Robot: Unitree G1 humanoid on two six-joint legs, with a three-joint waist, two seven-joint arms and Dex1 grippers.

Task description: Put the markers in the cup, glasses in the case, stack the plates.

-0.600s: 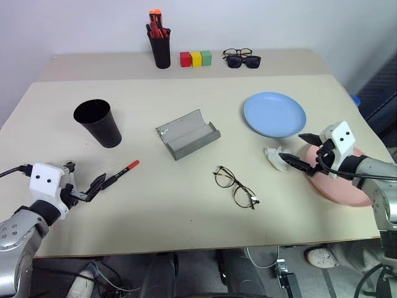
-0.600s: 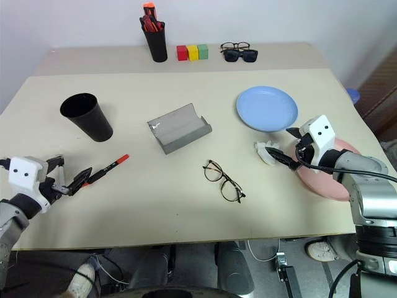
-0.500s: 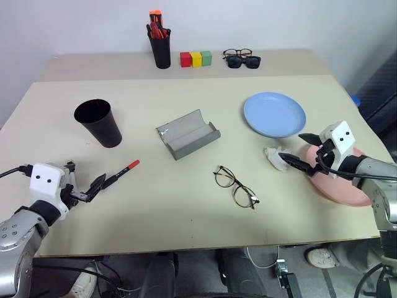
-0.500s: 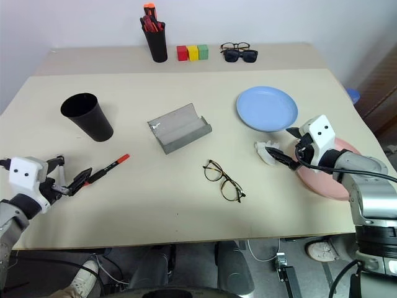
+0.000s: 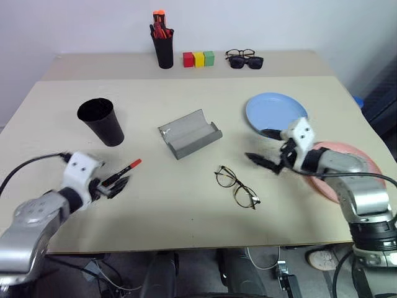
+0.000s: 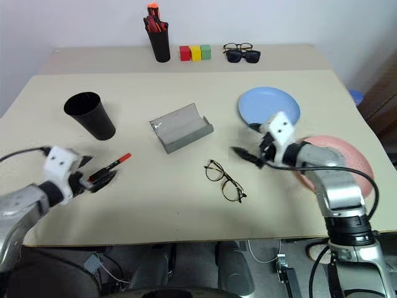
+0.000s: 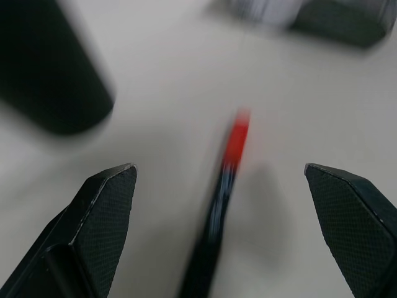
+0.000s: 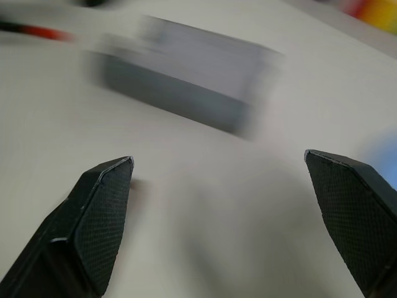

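The marker, black with a red cap, lies on the table at the near left. My left gripper is open around its rear end, and in the left wrist view the marker runs between the fingers. Beyond it stands the black cup. The grey case lies open at the middle, with the wire-framed glasses nearer me. My right gripper is open, hovering between the glasses and the light blue plate. The pink plate lies under my right forearm.
Along the far edge of the table stand a black pen holder with red-orange pens, three coloured blocks, and dark sunglasses beside black-framed spectacles. Bare tabletop stretches between the cup and the case.
My right gripper swung left, off the pink plate, to a spot between the glasses and the light blue plate. My left gripper moved forward onto the marker's rear end. Both stayed open.
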